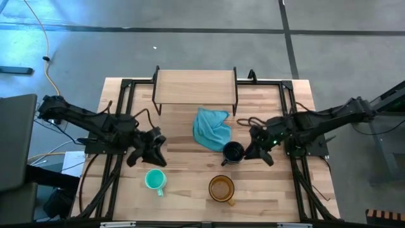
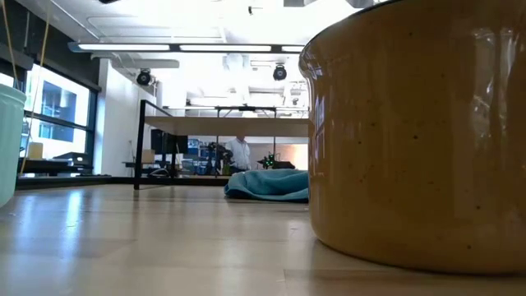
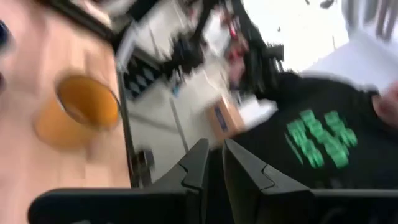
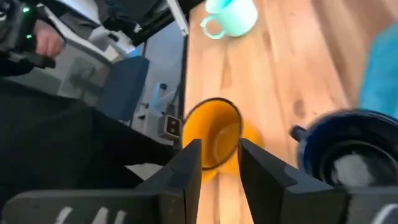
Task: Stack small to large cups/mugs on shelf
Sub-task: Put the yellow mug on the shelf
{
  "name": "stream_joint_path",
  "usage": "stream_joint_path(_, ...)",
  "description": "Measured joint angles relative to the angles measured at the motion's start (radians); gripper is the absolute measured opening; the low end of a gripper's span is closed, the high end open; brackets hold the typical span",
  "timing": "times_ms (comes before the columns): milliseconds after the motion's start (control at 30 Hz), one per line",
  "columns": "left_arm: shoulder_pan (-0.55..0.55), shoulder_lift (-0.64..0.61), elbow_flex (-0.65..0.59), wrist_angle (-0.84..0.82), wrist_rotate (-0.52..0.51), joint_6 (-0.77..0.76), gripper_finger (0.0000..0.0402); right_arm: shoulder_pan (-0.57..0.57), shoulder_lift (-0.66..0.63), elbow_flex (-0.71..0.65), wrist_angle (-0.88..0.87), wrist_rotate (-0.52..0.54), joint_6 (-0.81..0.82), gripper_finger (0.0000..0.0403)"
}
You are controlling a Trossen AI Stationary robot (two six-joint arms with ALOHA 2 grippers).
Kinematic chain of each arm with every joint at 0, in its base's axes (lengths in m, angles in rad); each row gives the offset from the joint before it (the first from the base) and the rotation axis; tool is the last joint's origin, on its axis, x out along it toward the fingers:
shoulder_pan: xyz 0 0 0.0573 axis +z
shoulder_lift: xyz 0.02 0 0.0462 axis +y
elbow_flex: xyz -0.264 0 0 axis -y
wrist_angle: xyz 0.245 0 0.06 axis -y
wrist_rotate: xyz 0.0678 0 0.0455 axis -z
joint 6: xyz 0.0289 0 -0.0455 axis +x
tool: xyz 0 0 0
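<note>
Navy mug (image 1: 233,152) stands just beside the right gripper (image 1: 261,152), all three mugs off the shelf (image 1: 195,87).
Its fingers stand parted around nothing, seemingly lined up toward the amber mug (image 4: 214,132) ahead of them. The left gripper (image 1: 152,152), fingers nearly together and empty, waits just behind the teal mug (image 1: 154,180). Count: three mugs, one shelf, one blue cloth (image 1: 211,128) between navy mug and shelf. Nothing appears stacked, though the shelf's underside is hidden.

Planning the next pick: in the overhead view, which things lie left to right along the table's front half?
Left gripper → green mug → yellow mug → dark mug → right gripper.
</note>
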Motion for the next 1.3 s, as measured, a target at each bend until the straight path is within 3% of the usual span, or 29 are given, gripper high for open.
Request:
stream_joint_path(67, -0.014, 0.014, 0.000, 0.014, -0.035, -0.028, 0.0037, 0.013, 0.025, 0.000, 0.042, 0.000, 0.028, 0.0096)
stream_joint_path(233, -0.050, 0.043, -0.001, 0.021, -0.008, -0.037, 0.0037, 0.042, 0.061, 0.000, 0.079, -0.058, 0.135, 0.0096)
stream_joint_path(433, -0.149, 0.049, -0.001, 0.011, -0.028, -0.055, 0.0037, 0.164, 0.068, 0.000, 0.085, -0.041, 0.356, 0.0096)
stream_joint_path(700, -0.226, 0.049, -0.001, -0.038, -0.162, -0.044, 0.0037, 0.368, 0.134, 0.000, 0.130, 0.194, 0.499, 0.0096)
stream_joint_path(1000, -0.228, 0.049, -0.001, -0.124, -0.298, -0.017, 0.0037, 0.418, 0.325, 0.000, 0.338, 0.395, 0.414, 0.0096)
stream_joint_path(1300, -0.228, 0.049, -0.001, -0.125, -0.348, 0.022, 0.0037, 0.355, 0.431, 0.000, 0.431, 0.378, 0.072, 0.0096)
